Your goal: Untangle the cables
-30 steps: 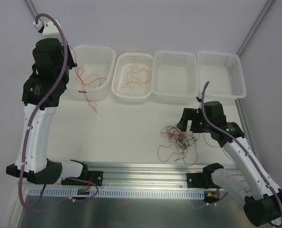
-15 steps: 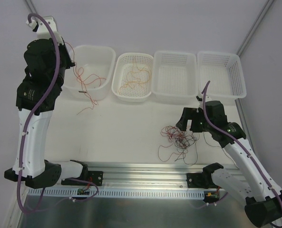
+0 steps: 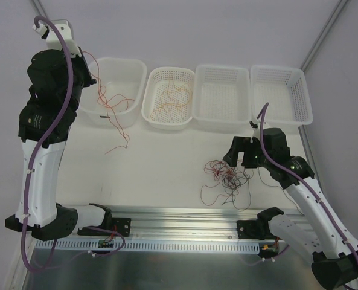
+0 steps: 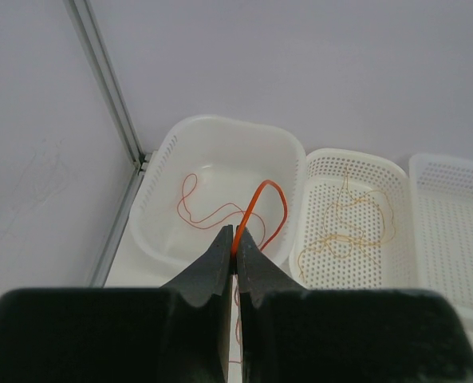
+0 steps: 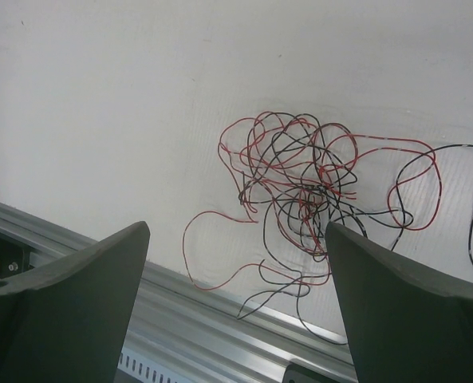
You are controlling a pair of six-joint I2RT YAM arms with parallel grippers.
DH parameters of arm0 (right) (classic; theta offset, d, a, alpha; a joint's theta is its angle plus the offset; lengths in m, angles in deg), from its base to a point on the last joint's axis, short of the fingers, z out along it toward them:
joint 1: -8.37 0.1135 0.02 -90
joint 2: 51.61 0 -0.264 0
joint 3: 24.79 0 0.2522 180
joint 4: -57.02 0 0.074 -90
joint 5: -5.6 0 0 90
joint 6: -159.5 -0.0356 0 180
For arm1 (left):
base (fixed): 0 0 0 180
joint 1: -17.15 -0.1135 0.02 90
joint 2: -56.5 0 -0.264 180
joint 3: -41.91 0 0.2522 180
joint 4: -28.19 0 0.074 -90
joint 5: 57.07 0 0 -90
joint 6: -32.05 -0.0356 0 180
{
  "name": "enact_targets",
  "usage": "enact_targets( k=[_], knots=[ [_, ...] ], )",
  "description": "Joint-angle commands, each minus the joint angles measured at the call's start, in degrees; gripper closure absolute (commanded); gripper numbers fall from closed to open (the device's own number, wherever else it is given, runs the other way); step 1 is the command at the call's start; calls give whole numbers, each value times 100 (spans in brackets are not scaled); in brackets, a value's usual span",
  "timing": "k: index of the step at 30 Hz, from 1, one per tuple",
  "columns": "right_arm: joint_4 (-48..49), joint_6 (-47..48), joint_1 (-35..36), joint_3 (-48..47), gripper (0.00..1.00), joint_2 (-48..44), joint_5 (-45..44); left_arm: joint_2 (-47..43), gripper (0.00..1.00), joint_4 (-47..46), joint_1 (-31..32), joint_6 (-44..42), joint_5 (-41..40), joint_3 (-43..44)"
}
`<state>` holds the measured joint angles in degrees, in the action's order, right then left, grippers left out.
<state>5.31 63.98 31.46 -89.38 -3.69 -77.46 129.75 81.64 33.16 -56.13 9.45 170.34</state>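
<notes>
My left gripper (image 4: 237, 239) is shut on an orange cable (image 4: 262, 193), held high at the back left. In the top view that cable (image 3: 117, 130) hangs from the left gripper (image 3: 82, 60), over the rim of the leftmost tub (image 3: 114, 66), with its tail on the table. A tangle of red and black cables (image 3: 227, 176) lies on the table at the front right, and shows in the right wrist view (image 5: 312, 179). My right gripper (image 5: 236, 239) is open, hovering above the tangle and holding nothing.
Four white containers stand in a row at the back: the solid tub (image 4: 220, 132) with a thin orange wire in it, a perforated basket (image 3: 169, 75) holding pale orange wires, and two empty baskets (image 3: 222, 72) (image 3: 281, 71). An aluminium rail (image 3: 185, 212) runs along the front edge.
My left arm has moved only slightly with the orange cable. The right arm has barely moved.
</notes>
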Motion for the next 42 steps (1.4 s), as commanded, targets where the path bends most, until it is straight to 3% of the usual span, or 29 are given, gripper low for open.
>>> enact_targets(
  k=[1, 11, 42],
  knots=[
    [201, -54, 46, -120, 3, -116, 71, -39, 100, -180, -54, -130, 143, 3],
    [332, -274, 117, -182, 3, 33, -131, 233, 100, -189, -72, -516, -7, 37],
    [332, -125, 248, 310, 3, 244, -632, 268, 100, -206, -133, -244, -130, -762]
  ],
)
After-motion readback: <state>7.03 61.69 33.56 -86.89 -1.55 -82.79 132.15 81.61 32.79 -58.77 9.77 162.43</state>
